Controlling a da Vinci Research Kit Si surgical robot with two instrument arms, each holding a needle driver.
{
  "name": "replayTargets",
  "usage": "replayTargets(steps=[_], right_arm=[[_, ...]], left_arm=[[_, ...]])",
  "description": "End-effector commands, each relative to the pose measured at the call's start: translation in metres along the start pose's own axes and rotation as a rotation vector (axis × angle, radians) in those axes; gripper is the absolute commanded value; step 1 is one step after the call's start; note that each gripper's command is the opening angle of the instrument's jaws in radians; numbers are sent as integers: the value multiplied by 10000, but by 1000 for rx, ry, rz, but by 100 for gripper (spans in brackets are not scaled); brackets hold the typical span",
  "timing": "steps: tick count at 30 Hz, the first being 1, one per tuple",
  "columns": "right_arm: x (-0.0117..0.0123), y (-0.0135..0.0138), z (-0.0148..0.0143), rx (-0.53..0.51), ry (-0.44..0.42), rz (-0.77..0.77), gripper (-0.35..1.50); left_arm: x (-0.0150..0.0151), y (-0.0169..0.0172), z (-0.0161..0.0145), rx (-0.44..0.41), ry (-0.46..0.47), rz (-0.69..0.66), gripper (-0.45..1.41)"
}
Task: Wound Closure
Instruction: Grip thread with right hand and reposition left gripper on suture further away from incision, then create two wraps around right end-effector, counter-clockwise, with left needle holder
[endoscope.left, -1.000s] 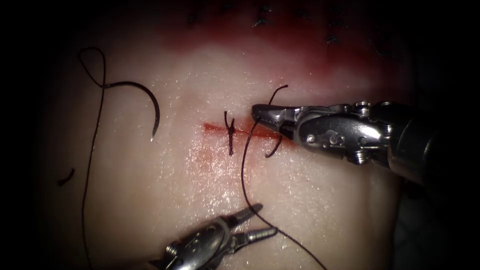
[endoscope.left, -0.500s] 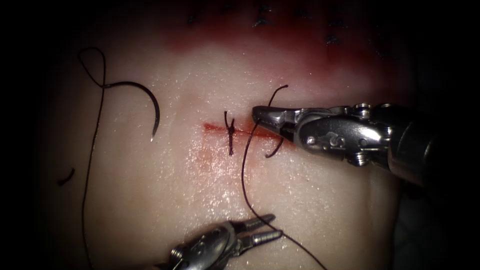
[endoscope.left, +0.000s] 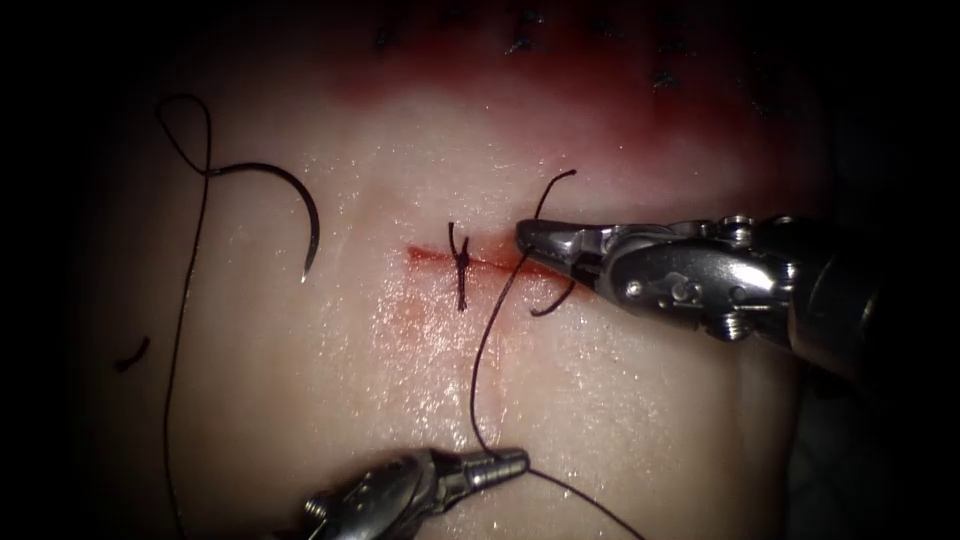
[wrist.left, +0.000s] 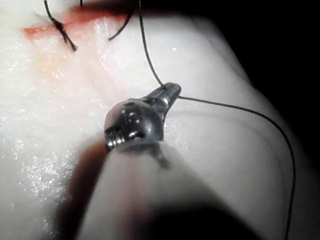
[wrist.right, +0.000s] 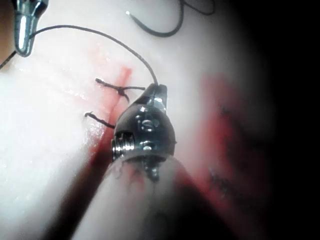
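Left tool (endoscope.left: 505, 463), below the cut (endoscope.left: 470, 260), is clamped on the thread (endoscope.left: 483, 350) running up to the right tool (endoscope.left: 530, 235), whose jaws are closed over it at the cut; needle (endoscope.left: 290, 200) lies free on tissue (endoscope.left: 620, 400) left of the cut.

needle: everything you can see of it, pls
The needle is a thin, dark, metallic-looking curved arc lying loose on the tissue, well left of the cut, not in the tissue. Its pointed tip faces down near the lower end of the arc; its other end joins the thread, which loops above it and then trails downward. Neither pincer touches it. The right wrist view shows it too.
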Motion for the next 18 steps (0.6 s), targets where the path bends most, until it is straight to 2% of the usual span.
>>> replayTargets(steps=[1,5,11,12,14,15,16,18], right_arm=[[-1,-4,2,1,5,13,-35],[1,-18,-13,5,15,58,-35],[9,-56,-22,-7,15,129,-35],[9,-63,-22,-10,13,158,-15],[8,-70,-20,-19,12,217,54],[6,-70,-18,-33,14,266,98],[5,-70,-17,-55,20,292,121],[0,-66,-15,-107,37,336,145]], left_arm=[[2,-3,-2,7,0,22,-35],[22,0,-33,49,-7,73,-35],[54,6,-71,139,-30,195,-35],[58,7,-74,148,-36,210,-35],[66,11,-81,171,-49,240,-35],[69,12,-82,180,-54,250,-35],[72,14,-84,187,-59,254,-35],[78,17,-86,199,-76,272,-35]])
